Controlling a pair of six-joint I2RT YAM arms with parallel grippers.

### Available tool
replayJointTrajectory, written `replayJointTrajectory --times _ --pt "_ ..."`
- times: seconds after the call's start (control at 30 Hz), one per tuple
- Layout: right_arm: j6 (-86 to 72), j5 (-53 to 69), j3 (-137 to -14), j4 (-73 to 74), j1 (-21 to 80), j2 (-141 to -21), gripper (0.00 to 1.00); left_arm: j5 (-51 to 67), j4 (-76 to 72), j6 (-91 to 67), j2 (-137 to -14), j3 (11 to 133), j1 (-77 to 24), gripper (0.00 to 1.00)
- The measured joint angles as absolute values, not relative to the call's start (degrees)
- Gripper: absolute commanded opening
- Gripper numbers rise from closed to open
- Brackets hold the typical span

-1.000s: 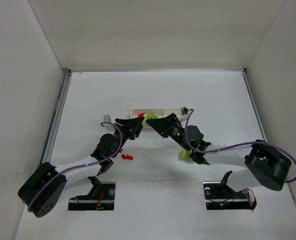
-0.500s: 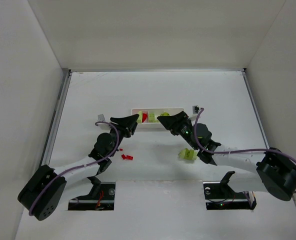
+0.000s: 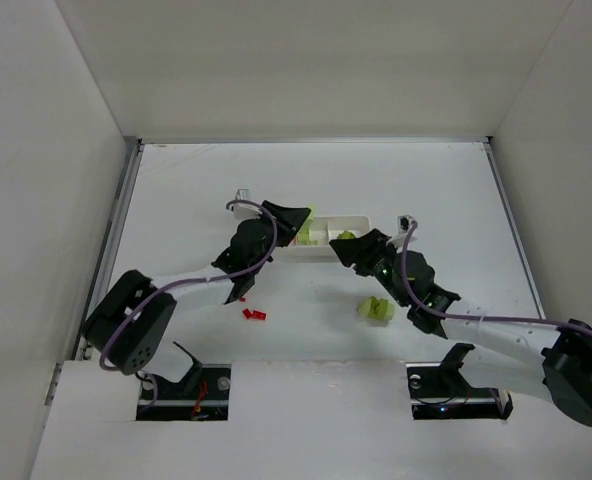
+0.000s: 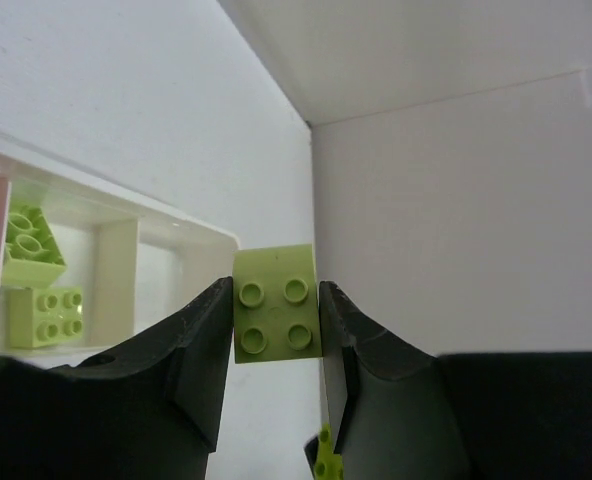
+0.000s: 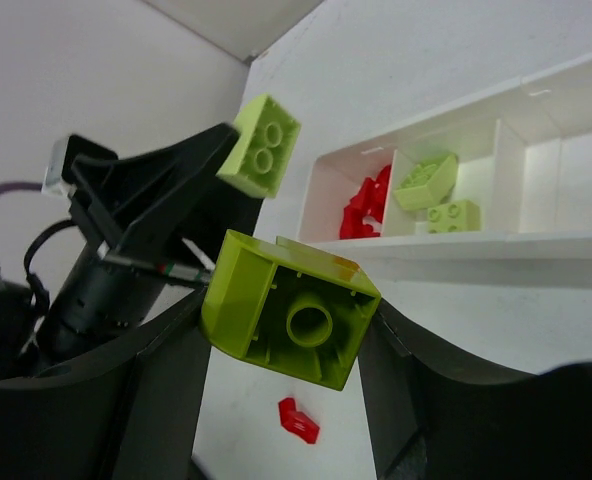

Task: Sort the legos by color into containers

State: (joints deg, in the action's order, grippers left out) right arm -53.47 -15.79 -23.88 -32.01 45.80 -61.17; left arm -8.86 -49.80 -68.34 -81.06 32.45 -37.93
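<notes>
**A:** Top view: left gripper (image 3: 296, 220) sits over the left part of the long, shallow white plastic tray (image 3: 364, 221). Right gripper (image 3: 342, 243) is at the tray's near wall, toward its right part. The tray's long axis runs left-right. On the table (image 3: 306, 180): loose yellow-green plastic bricks (image 3: 376, 308) beside the right arm, loose red plastic bricks (image 3: 254, 314) beside the left arm.

**B:** Grips?

**A:** Left wrist view: jaws clenched on a small square yellow-green plastic brick (image 4: 276, 316), four studs facing the camera. The tray shows to its left in frame, with two sorted yellow-green bricks (image 4: 44, 315) lying inside (depth unreadable here, so no call on what's under the held brick).

**A:** Right wrist view: jaws grasping a larger yellow-green plastic brick (image 5: 291, 320), hollow underside to the camera, on the near side of the tray wall. Sorted red bricks (image 5: 364, 205) lie in the end compartment (image 5: 321, 200), the yellow-green ones in the middle compartment (image 5: 471, 165) next to it. The left gripper holds its brick up over the middle compartment.

**B:** What does the drop turn on?

**A:** My read: the target is the middle compartment. Left is already over it. Right has to cross the near wall first. Left looks nearer. Risk: both converge on one compartment and the fingers clash.
</notes>
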Motion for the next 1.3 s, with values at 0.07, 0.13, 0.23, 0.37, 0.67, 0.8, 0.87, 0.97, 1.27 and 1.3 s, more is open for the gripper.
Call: replayJointTrajectory --times 0.07,0.13,0.23,0.37,0.67,0.8,0.87,0.97,1.27,1.3 --pt "-52.8 -16.1 -23.0 -31.0 45.8 -60.3 0.47 -8.5 -48.5 -67.4 -85.1 35.0 -37.9 0.23" --pt "-52.2 -16.3 -22.3 -30.2 45.8 -59.6 0.47 -8.1 -47.2 -66.8 -88.2 36.7 -37.9 0.25" --pt "-51.8 -16.3 -21.3 -29.5 45.8 -58.4 0.47 -7.7 -45.1 -66.4 -91.8 38.4 -38.2 0.41" --pt "-51.3 -16.1 -21.1 -29.0 45.3 -57.4 0.47 -7.0 -43.4 -66.2 -93.6 39.1 -38.5 0.57" --pt "-51.5 -14.5 -22.0 -29.1 43.7 -59.9 0.47 -6.7 -44.0 -69.0 -87.0 35.1 -40.2 0.52" --pt "-54.0 -13.3 -23.6 -29.5 42.3 -62.5 0.47 -6.9 -50.0 -71.7 -79.2 27.6 -43.0 0.53" --pt "-56.3 -12.1 -24.6 -30.3 41.1 -63.9 0.46 -6.9 -53.8 -72.8 -76.5 23.8 -44.3 0.57" --pt "-60.4 -9.3 -26.0 -31.6 39.2 -65.3 0.46 -6.9 -59.2 -72.6 -74.3 19.6 -45.1 0.62" --pt "-74.1 4.1 -28.1 -34.3 36.4 -67.8 0.43 -6.0 -69.2 -59.5 -69.5 13.8 -44.9 0.74" --pt "-75.3 5.6 -28.1 -34.3 36.4 -67.8 0.43 -5.9 -69.5 -57.4 -68.5 13.5 -44.9 0.75"
